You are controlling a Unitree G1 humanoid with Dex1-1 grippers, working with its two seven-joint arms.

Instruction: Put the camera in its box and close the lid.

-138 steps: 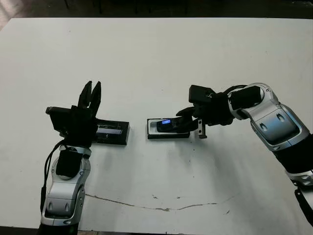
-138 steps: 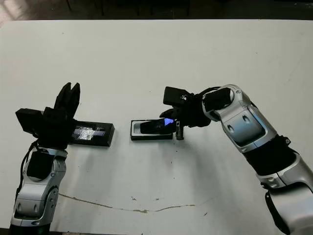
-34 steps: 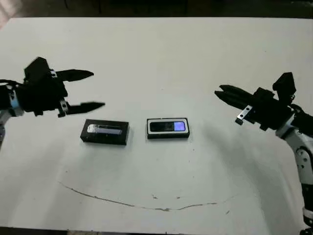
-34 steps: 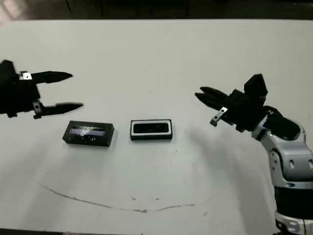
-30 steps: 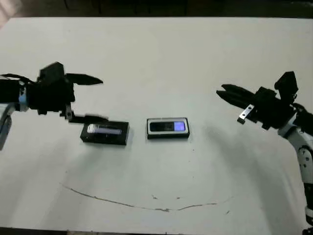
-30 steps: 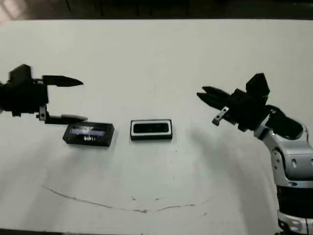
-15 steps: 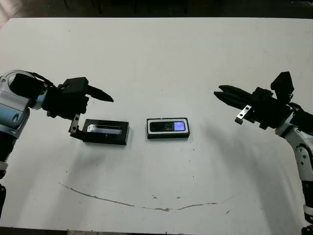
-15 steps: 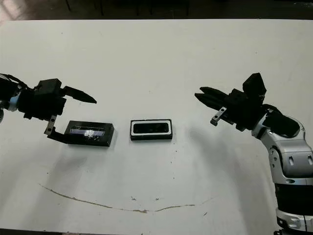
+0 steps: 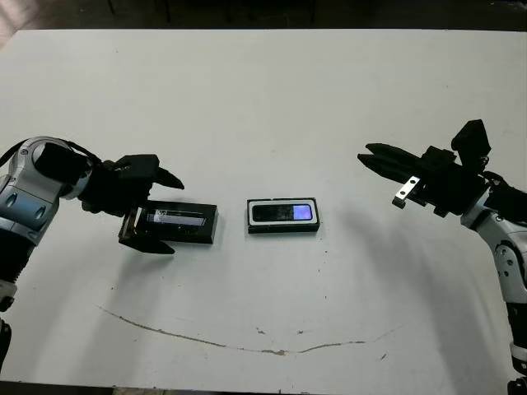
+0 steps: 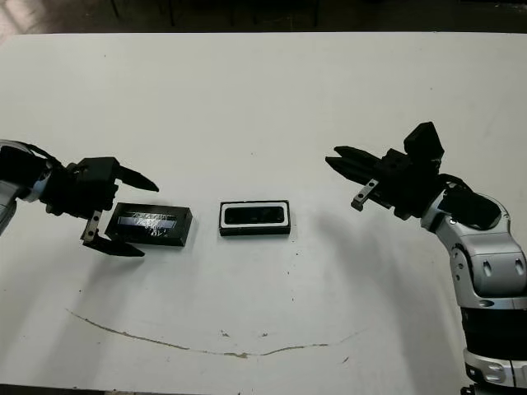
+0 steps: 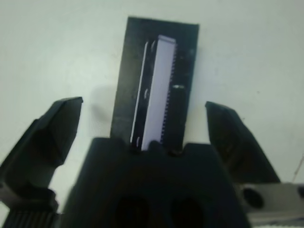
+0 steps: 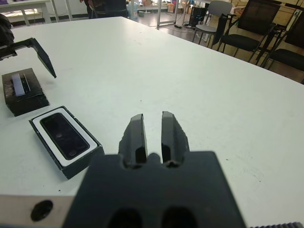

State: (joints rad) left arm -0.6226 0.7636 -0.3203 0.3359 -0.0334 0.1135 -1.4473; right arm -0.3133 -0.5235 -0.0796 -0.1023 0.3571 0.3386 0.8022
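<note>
Left gripper (image 9: 161, 214) wide open, fingers at 12 & 6 o'clock of lid (image 9: 178, 224), not touching. Camera (image 9: 284, 213) in box (image 9: 282, 226), lid's 3 o'clock. Right gripper (image 9: 377, 157) nearly shut, holds nothing.

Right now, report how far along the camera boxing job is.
Done: the camera lies flat in the box. In hand: the left gripper has its fingers open on either side of the lid, which sits on the table, not gripped. The right gripper hangs clear, fingers together. Left: grip the lid and set it on the box.
</note>
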